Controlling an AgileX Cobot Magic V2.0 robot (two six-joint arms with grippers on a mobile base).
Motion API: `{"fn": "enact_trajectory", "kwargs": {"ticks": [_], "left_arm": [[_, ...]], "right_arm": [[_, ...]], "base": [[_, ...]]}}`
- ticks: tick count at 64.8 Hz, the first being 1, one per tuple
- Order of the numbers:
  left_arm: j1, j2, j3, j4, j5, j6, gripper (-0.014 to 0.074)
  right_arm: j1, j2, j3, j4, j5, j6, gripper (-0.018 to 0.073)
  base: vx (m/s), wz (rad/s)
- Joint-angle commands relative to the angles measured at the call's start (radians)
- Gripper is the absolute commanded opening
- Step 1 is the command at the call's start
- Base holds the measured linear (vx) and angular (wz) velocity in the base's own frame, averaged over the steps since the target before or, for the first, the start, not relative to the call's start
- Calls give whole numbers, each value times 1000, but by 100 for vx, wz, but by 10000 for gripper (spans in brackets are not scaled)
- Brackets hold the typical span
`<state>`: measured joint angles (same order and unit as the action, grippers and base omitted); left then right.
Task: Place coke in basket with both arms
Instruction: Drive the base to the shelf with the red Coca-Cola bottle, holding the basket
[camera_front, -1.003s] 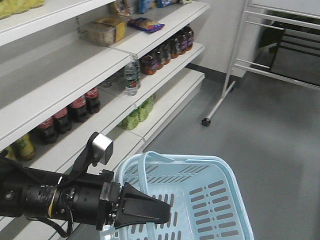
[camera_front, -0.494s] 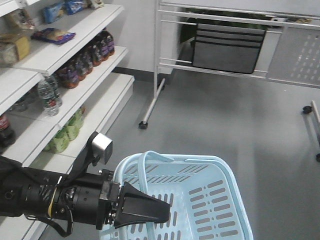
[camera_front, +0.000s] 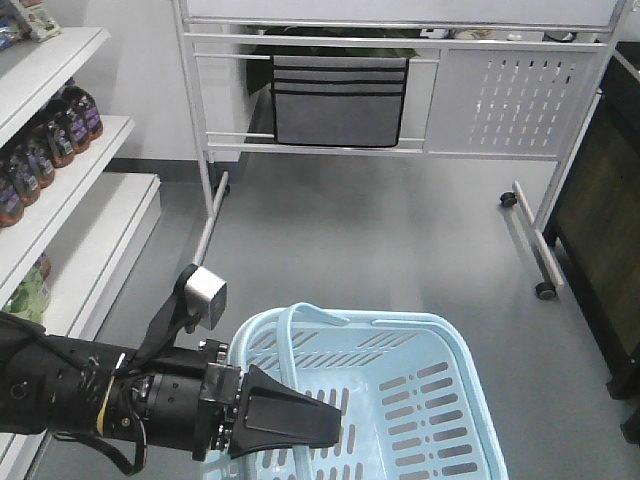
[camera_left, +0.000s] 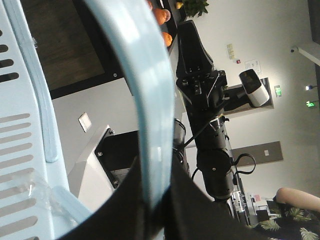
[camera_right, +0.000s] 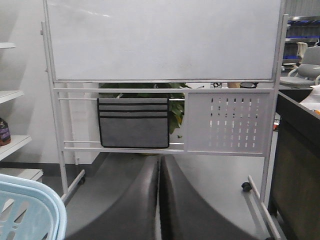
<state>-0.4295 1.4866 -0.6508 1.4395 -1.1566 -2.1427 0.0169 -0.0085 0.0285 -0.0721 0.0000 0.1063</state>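
The light blue basket (camera_front: 462, 362) fills the bottom of the front view. My left gripper (camera_front: 334, 428) reaches over it from the left. In the left wrist view my left gripper (camera_left: 157, 212) is shut on the basket's thin blue handle (camera_left: 148, 85), with the slotted basket wall (camera_left: 20, 130) at the left. My right gripper (camera_right: 159, 160) is shut and empty, pointing forward at a whiteboard stand; the basket rim (camera_right: 35, 197) shows at its lower left. The right arm (camera_left: 210, 130) shows in the left wrist view. No coke is in view.
A wheeled whiteboard stand (camera_front: 400, 120) with a grey pocket organiser (camera_front: 340, 100) stands ahead. White shelves with dark purple-labelled bottles (camera_front: 45, 140) run along the left. A dark cabinet (camera_front: 610, 230) is at the right. Grey floor lies between.
The whole view has swung right: the shelves with the bottles slid off to the left and the whiteboard stand came to the centre. The left arm and basket keep their place in the frame.
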Motion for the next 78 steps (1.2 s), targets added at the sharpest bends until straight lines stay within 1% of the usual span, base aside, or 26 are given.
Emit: {"fn": "enact_trajectory", "kwargs": {"ticks": [1,22,78], "left_arm": [[-3,-29,-23,-75,-217,-1,-6],[-3,-29,-23,-75,-217,-1,-6],[-3,-29,-23,-75,-217,-1,-6]], "right_arm": [[-3,-15,19,-6,-73,-5,-5],[-3,-15,19,-6,-73,-5,-5],[-3,-15,19,-6,-74,-5,-5]], "base": [[22,-26],[25,-13],[30,0]]}}
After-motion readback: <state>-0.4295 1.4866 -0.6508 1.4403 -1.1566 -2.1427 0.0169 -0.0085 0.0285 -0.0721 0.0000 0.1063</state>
